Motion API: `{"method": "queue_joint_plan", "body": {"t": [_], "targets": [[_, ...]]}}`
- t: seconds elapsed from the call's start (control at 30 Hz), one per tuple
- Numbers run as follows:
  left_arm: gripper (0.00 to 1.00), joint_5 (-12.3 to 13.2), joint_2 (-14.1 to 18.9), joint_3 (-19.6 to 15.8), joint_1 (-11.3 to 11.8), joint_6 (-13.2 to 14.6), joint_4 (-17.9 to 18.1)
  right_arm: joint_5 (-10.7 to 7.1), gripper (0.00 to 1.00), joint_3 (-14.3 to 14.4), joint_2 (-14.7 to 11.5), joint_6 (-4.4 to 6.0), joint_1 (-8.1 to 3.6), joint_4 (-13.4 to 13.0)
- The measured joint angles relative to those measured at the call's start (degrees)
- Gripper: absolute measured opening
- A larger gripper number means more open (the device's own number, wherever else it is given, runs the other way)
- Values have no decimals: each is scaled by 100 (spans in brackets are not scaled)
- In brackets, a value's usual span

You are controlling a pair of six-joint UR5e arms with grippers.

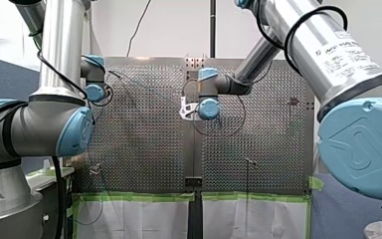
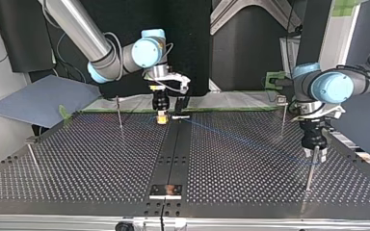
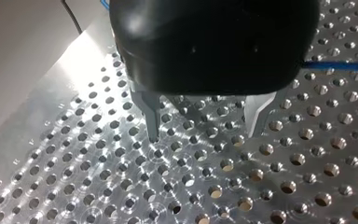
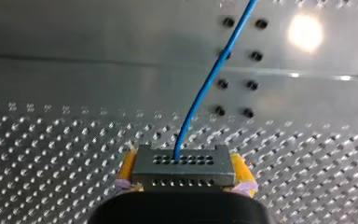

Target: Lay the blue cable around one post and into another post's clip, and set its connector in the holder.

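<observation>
My left pincer (image 3: 204, 135) wide apart; my right pincer (image 4: 182, 171) tightly clamped, both downward.

Perforated metal table (image 2: 101, 159) with black centre strip (image 2: 173, 149), green tape (image 1: 134, 197) along one edge, grey-blue panel (image 2: 43, 98) beside it.

pale wall (image 1: 169, 30) ahead; blue-grey partition (image 1: 0, 74) at front view's left
</observation>
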Motion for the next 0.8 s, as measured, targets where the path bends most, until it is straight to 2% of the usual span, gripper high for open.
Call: {"method": "queue_joint_plan", "body": {"t": [0.2, 0.37, 0.6, 0.8], "targets": [[90, 0, 2, 2, -6, 0, 0, 4, 0, 314, 6, -1, -163, -315], [90, 6, 1, 4, -15, 0, 0, 2, 0, 578, 13, -42, -300, -579], [90, 2, -2, 4, -18, 1, 0, -40, 0, 971, 22, -238, -483, -971], [90, 2, -2, 4, -19, 7, 0, -60, 0, 1246, 31, -347, -583, -1246]]}}
